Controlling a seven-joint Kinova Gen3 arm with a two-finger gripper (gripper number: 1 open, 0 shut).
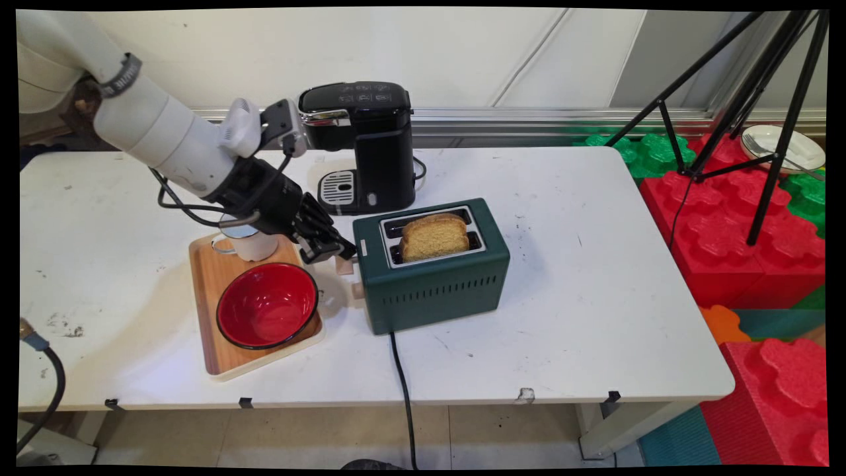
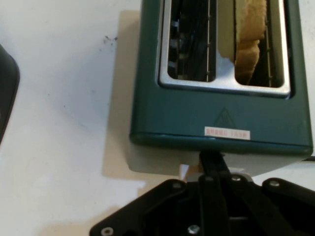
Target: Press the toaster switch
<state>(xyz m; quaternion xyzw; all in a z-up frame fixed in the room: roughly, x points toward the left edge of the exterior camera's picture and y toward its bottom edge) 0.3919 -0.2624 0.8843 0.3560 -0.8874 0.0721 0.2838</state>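
A dark green two-slot toaster [image 1: 436, 291] stands mid-table with a slice of brown bread [image 1: 433, 237] upright in its near slot; the far slot is empty. My gripper [image 1: 344, 252] is shut, its tips at the toaster's left end, right above the small pale lever [image 1: 345, 266]. In the hand view the toaster [image 2: 216, 113] fills the top, with the bread [image 2: 248, 44] in the right slot. There the gripper [image 2: 212, 162] reaches the toaster's end wall, and the lever [image 2: 184, 171] peeks out just left of the tips. Whether they touch it I cannot tell.
A wooden tray [image 1: 211, 317] left of the toaster holds a red bowl [image 1: 268, 304] and a white mug [image 1: 251, 244] under the arm. A black coffee machine [image 1: 370, 145] stands behind. The toaster's cord [image 1: 400, 370] runs off the front edge. A tripod [image 1: 760, 119] and foam blocks [image 1: 747, 251] stand at right.
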